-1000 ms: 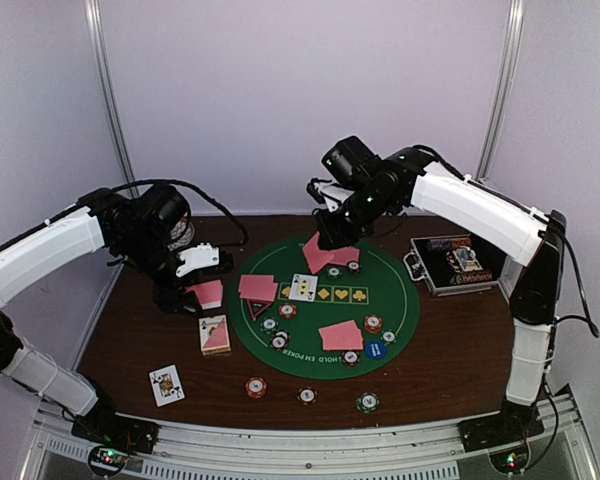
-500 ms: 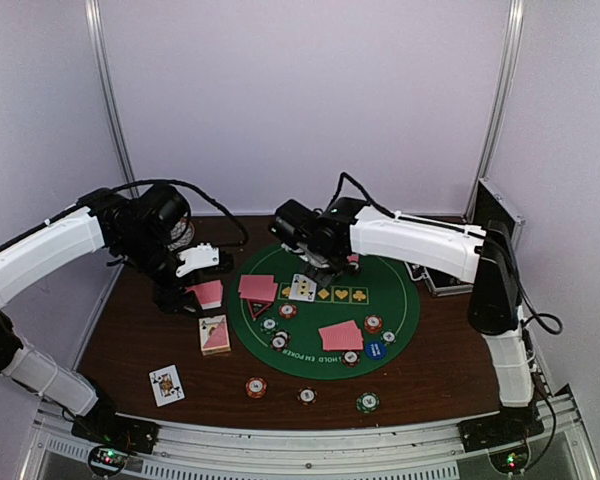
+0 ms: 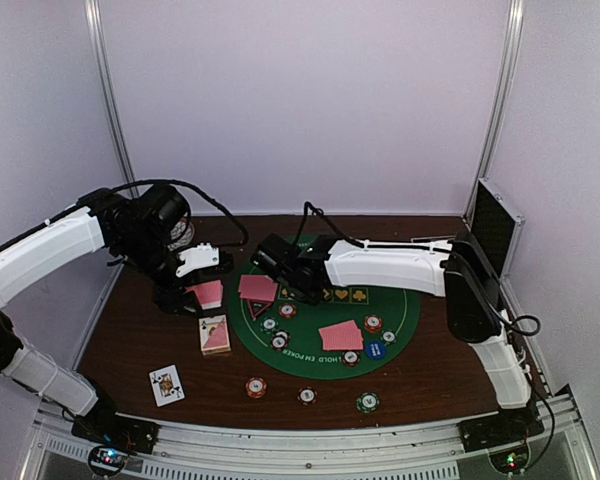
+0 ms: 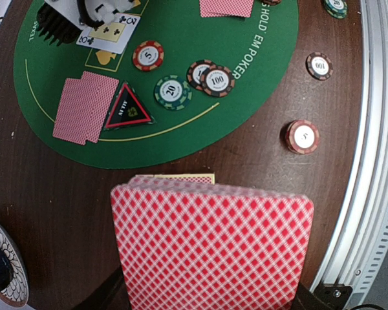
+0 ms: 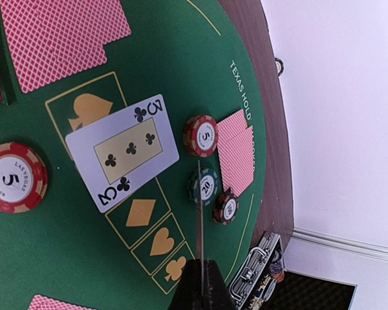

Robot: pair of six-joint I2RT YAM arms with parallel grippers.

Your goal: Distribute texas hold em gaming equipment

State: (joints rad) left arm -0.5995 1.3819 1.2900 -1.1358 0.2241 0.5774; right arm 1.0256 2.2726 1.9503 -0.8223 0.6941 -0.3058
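My left gripper (image 3: 206, 294) is shut on a deck of red-backed playing cards (image 4: 213, 245), held above the table left of the green mat (image 3: 400, 300); the deck hides its fingers. My right gripper (image 5: 200, 263) is shut on a single card (image 5: 199, 206), seen edge-on, over the mat's middle beside the face-up three of clubs (image 5: 126, 152). Face-down pairs lie on the mat (image 3: 257, 288), (image 3: 340, 336), (image 5: 236, 152). The red triangle (image 4: 126, 108) sits by the left pair. Poker chips (image 4: 172, 90) dot the mat, and a blue disc (image 3: 375, 350) lies at its near right.
Three chips (image 3: 255, 386), (image 3: 307, 395), (image 3: 368, 402) lie on the wood in front of the mat. A face-up card (image 3: 166, 384) and a card box (image 3: 214, 334) lie near left. The chip case (image 3: 490, 225) stands open at the right. A patterned plate (image 4: 3, 271) sits below my left wrist.
My right arm has swung from the back of the mat leftward and down over its middle, with a card in its grip. The left arm and its deck have not moved.
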